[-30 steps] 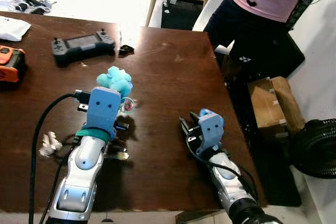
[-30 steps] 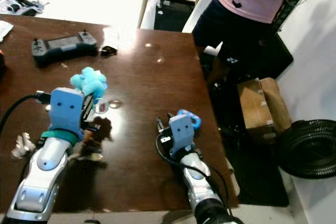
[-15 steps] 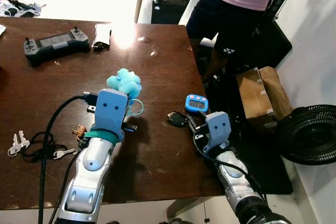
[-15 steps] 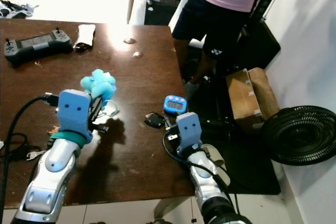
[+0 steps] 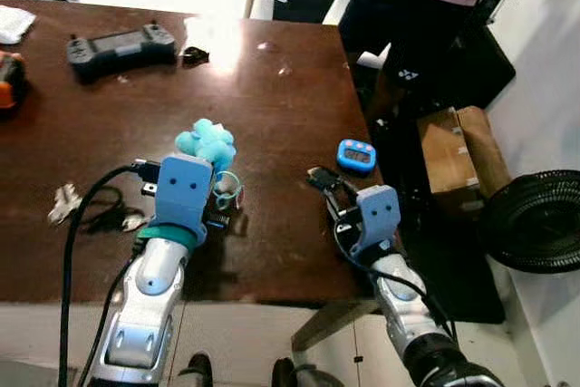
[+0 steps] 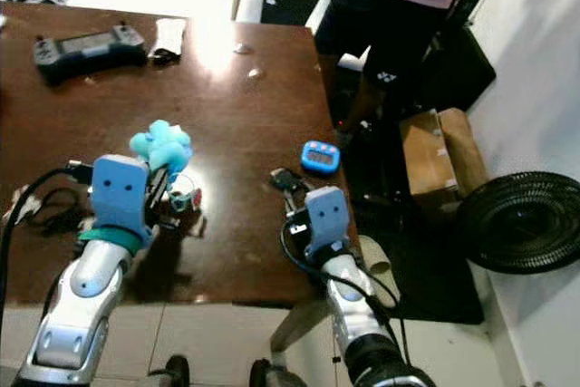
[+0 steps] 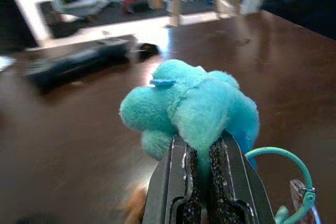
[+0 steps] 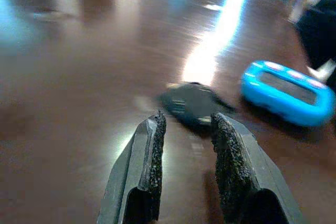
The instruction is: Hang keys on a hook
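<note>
Left pincer (image 6: 159, 189) grips turquoise plush keychain (image 6: 161, 146) above table (image 6: 245, 124).

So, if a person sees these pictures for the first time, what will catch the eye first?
Probably the fluffy turquoise plush keychain, pinched in the left gripper above the dark brown table. Next comes the bright blue timer near the table's right edge, just beyond the open right gripper.

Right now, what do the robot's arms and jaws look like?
Both arms are shiny silver with light blue boxy wrist blocks. The left arm wears a green band and trails a thick black cable. The right arm has thinner black wires. Each ends in two long black, rough-padded jaws.
</note>
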`<state>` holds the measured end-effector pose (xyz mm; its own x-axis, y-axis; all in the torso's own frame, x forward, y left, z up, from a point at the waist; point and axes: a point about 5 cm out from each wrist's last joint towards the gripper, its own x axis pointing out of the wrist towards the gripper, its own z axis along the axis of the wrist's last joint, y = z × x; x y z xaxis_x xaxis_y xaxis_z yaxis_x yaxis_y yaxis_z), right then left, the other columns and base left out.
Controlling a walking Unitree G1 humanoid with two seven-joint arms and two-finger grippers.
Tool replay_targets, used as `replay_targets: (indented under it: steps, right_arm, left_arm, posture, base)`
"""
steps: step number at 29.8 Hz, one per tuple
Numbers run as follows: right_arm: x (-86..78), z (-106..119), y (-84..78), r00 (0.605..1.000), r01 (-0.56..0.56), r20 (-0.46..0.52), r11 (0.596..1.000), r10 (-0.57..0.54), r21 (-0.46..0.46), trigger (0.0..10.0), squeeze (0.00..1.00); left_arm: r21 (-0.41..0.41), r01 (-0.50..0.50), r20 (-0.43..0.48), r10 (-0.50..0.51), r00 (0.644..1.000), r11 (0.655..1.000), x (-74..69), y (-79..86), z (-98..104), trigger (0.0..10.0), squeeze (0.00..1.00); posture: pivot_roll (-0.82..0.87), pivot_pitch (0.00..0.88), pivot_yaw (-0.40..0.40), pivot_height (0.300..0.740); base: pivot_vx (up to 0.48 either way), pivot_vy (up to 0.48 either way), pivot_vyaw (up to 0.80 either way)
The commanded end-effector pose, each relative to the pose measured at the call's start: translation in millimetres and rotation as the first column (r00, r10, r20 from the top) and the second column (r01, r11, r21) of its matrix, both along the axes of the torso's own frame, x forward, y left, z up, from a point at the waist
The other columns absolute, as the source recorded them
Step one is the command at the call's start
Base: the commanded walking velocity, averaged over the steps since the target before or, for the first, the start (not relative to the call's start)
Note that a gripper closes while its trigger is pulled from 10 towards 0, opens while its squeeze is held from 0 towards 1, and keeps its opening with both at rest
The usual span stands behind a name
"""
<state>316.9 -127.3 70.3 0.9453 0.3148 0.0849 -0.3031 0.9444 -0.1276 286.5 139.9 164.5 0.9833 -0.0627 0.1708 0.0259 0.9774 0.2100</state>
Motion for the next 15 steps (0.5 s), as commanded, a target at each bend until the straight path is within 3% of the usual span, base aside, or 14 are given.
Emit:
replay_targets:
  steps: [1, 15]
  right_arm:
    - [-19.6, -36.5, 0.2, 0.984, -0.015, -0.178, 1.000, 0.011, -0.025, 10.0, 0.00]
    - [-16.6, -31.2, 4.3, 0.988, -0.033, -0.150, 0.999, 0.027, -0.034, 10.0, 0.00]
  left_arm:
    - [-0.015, -0.002, -0.010, 0.001, 1.000, 1.000, -2.4, -0.2, -1.5, 10.0, 0.00]
    - [-0.021, -0.002, -0.009, 0.002, 1.000, 1.000, -1.7, 1.6, -0.7, 10.0, 0.00]
  posture:
    - [-0.01, 0.103, -0.059, 0.740]
    - [-0.01, 0.103, -0.057, 0.740]
  base:
    - [-0.364, 0.000, 0.00]
    - [-0.346, 0.000, 0.00]
